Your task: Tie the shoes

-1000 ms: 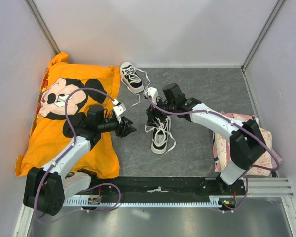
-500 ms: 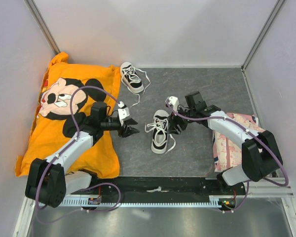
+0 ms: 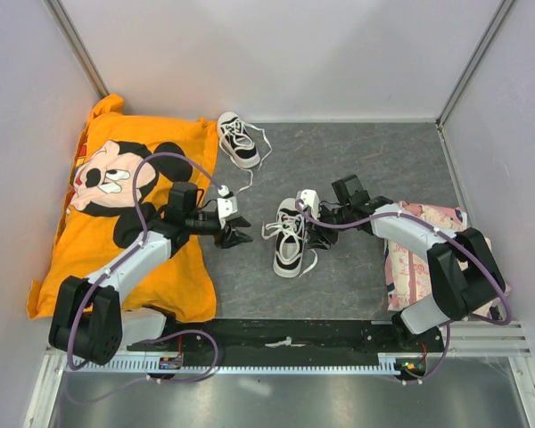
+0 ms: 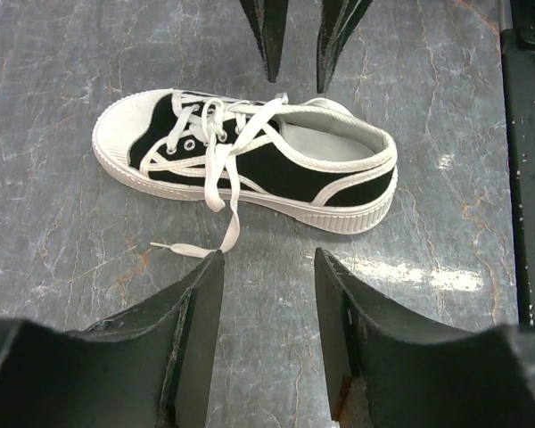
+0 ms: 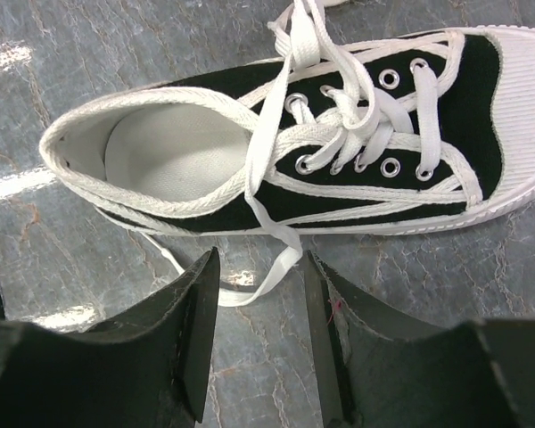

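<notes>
The right arm (image 3: 401, 223) now sits drawn aside, just beside the near shoe (image 3: 290, 239) and nearer than the left arm (image 3: 152, 250). The shoe lies broadside between both half-open, empty jaws.

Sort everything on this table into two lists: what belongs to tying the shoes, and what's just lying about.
Belongs to the job:
- near shoe, mid-table, lace ends loose
- far shoe, toward the back, laces trailing

Just lying about:
- orange Mickey Mouse cloth, on the left
- pink patterned packet, on the right
</notes>
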Controlling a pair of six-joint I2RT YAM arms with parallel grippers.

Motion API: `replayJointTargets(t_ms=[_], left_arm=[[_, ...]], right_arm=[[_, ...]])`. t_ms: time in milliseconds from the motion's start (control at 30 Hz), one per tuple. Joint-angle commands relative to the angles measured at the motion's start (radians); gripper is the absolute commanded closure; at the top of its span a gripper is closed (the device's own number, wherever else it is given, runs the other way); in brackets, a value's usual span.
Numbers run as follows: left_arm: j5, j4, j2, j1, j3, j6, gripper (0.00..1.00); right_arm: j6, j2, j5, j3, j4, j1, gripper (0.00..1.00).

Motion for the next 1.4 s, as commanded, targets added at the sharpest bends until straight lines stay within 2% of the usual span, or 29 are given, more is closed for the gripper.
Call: replayJointTargets(t_ms=[0, 633, 933, 1033, 1067, 1233, 1367], left_arm=[[0.041, -0.018, 0.025, -0.006, 0.048, 0.053, 0.48], [0.038, -0.020, 0.097, -0.007, 0.091, 0.066, 0.50], [0.000, 0.042, 0.088, -0.009, 0.065, 0.003, 0.52], [0.000, 0.048, 0.083, -0.010, 0.060, -0.003, 0.53], [0.000, 0.051, 0.080, -0.010, 0.059, -0.004, 0.53], [-0.015, 0.077, 0.052, -0.026, 0.034, -0.004, 0.54], [-0.082, 0.251, 0.016, -0.053, -0.016, -0.048, 0.51]], right_arm=[[-0.041, 0.011, -0.040, -0.019, 0.074, -0.003, 0.50], [-0.011, 0.011, -0.040, -0.039, 0.161, 0.001, 0.55], [0.049, -0.022, -0.037, -0.053, 0.170, 0.021, 0.76], [0.081, -0.034, -0.041, -0.054, 0.176, 0.024, 0.92], [0.092, -0.040, -0.043, -0.053, 0.176, 0.024, 1.00], [0.164, -0.106, -0.055, -0.049, 0.175, 0.023, 1.00], [0.290, -0.131, -0.075, -0.054, 0.195, 0.024, 1.00]])
